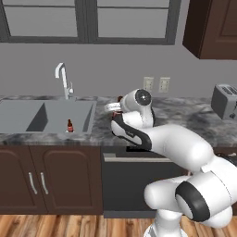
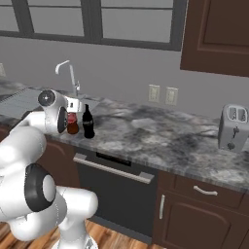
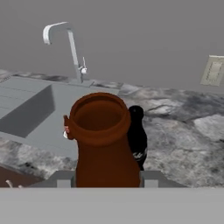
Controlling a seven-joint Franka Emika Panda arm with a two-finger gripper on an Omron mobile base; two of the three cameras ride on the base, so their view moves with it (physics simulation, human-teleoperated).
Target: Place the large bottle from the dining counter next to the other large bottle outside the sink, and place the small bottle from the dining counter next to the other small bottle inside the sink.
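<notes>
A dark brown bottle (image 3: 107, 144) fills the lower centre of the frame, seen from its top end, its rounded brown rim facing the camera. Just behind it at centre right stands a black bottle (image 3: 137, 135) on the grey marbled counter (image 3: 183, 140). The grey sink basin (image 3: 30, 109) and chrome faucet (image 3: 70, 48) occupy the upper left; a pale wall outlet (image 3: 214, 70) sits at right.

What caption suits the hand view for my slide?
Pincer shut on large brown bottle, beside the other dark bottle right of the sink.
</notes>
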